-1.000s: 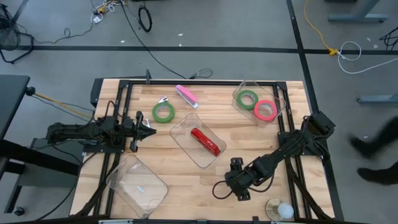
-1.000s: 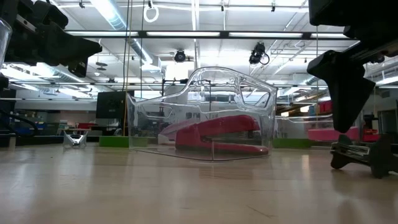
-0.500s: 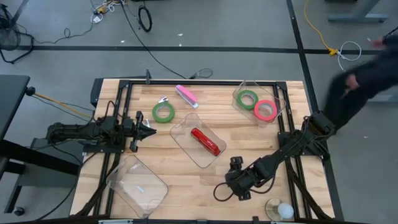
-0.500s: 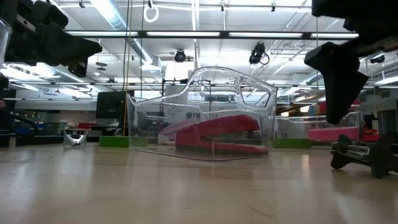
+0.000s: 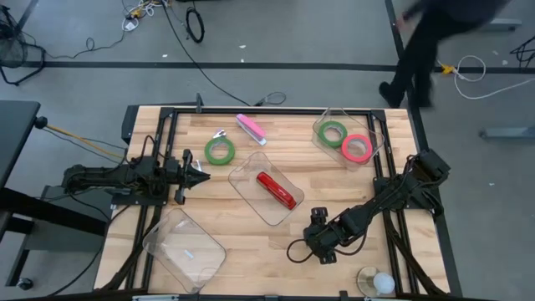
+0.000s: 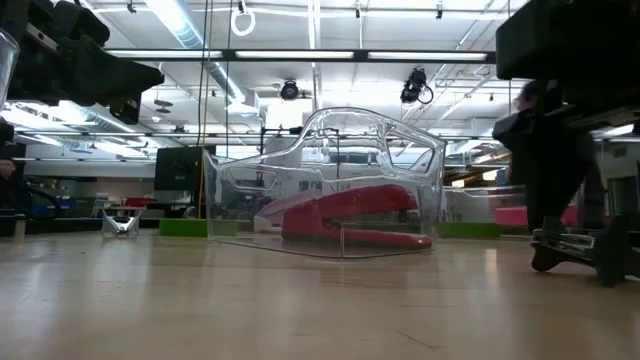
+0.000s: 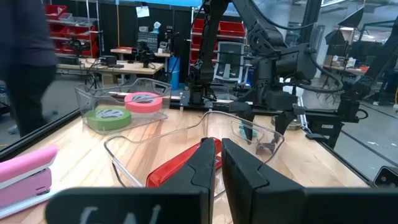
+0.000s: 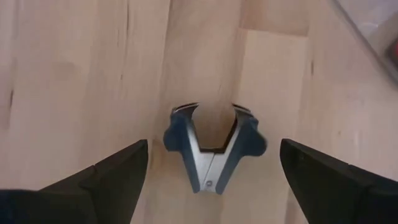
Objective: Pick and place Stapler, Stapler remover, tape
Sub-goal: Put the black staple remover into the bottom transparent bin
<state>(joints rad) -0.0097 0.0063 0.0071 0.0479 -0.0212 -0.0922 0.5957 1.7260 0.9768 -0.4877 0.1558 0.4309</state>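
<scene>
Since a second ago our right gripper (image 5: 315, 237), low in the high view, has edged up-frame and now hangs over the staple remover (image 8: 213, 149) with fingers spread wide to either side; we judge a grasp is close. The remover is blue-grey with curved claws, lying on the bare worktop (image 5: 251, 242). Our left gripper (image 5: 201, 177) waits mid-left, pinched nearly shut and empty.

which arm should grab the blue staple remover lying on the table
Right. Its open gripper hangs directly over the staple remover; the left gripper waits across the table.
</scene>
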